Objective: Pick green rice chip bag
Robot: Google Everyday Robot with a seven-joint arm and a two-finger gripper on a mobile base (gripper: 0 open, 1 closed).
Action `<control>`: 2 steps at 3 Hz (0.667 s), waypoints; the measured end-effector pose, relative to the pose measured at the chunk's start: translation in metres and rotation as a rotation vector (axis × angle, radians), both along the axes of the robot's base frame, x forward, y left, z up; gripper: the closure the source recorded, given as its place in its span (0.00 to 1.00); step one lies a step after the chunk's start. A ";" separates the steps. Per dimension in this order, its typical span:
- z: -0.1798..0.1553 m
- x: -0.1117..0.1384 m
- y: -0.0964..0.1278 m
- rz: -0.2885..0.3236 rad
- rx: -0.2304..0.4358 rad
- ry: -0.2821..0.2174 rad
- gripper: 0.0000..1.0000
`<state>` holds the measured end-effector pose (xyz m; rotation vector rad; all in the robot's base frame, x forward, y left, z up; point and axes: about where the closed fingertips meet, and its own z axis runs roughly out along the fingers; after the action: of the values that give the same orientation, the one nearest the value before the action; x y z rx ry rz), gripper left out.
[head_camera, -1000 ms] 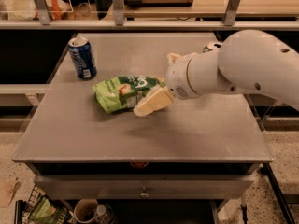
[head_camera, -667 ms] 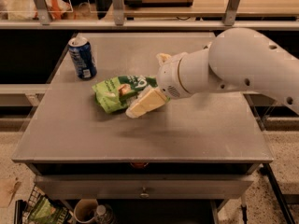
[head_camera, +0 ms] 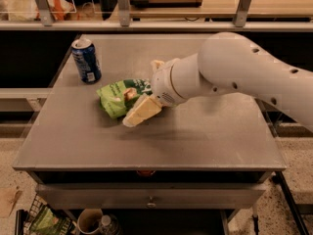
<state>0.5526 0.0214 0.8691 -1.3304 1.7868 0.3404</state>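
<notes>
The green rice chip bag [head_camera: 119, 97] lies crinkled on the grey table [head_camera: 195, 136], left of centre, with tan chip pictures and a dark-green logo. My gripper [head_camera: 141, 94] hangs at the end of the white arm [head_camera: 234, 72] at the bag's right end. It is open. One cream finger [head_camera: 141, 111] lies along the bag's front right edge, low over the table. The other finger [head_camera: 156, 65] shows behind the wrist, beyond the bag. The bag's right end is hidden by the wrist. I cannot tell if the finger touches the bag.
A blue soda can [head_camera: 86, 60] stands upright at the back left, a little left of the bag. A metal rail [head_camera: 146, 26] runs along the table's far edge. Below the table sit a cup [head_camera: 90, 222] and a basket holding a green packet [head_camera: 46, 220].
The arm has swung left toward the bag. The front finger has moved left and lower, along the bag's front right edge. The bag and the can have not moved.
</notes>
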 end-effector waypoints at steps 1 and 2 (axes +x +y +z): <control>-0.006 0.010 -0.004 -0.011 -0.018 -0.001 0.00; -0.011 0.016 -0.011 -0.020 -0.029 -0.001 0.18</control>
<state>0.5691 0.0102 0.8578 -1.3317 1.8092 0.3038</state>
